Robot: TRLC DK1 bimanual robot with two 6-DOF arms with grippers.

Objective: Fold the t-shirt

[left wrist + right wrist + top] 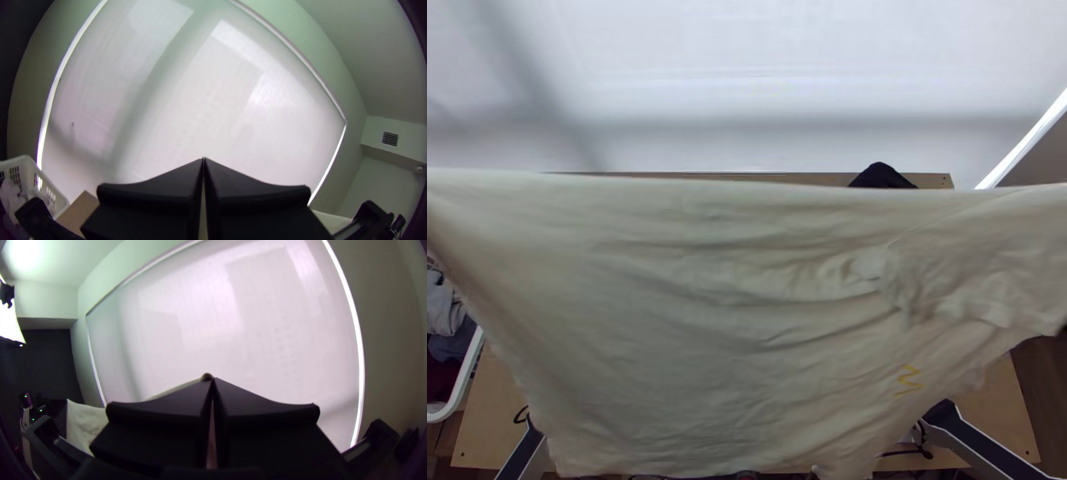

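Note:
The cream t-shirt (715,320) hangs raised and stretched wide between the arms in the top view, its upper edge nearly straight and its lower part wrinkled. A sleeve-like fold lies at the right, with a small yellow mark below it. In the left wrist view my left gripper (203,161) is shut, with pale cloth showing in the narrow slit between its fingers and more of the t-shirt (331,221) beyond. My right gripper (213,379) is shut on a bit of the t-shirt (84,422), which pokes out at the fingertips and runs off to one side.
Behind the t-shirt, parts of the wooden table (495,424) show, with a black object (881,175) at the far edge. A white basket (469,376) holding clothes stands at the left. Arm links (979,448) rise at the lower corners. A pale screen (747,80) spans the back.

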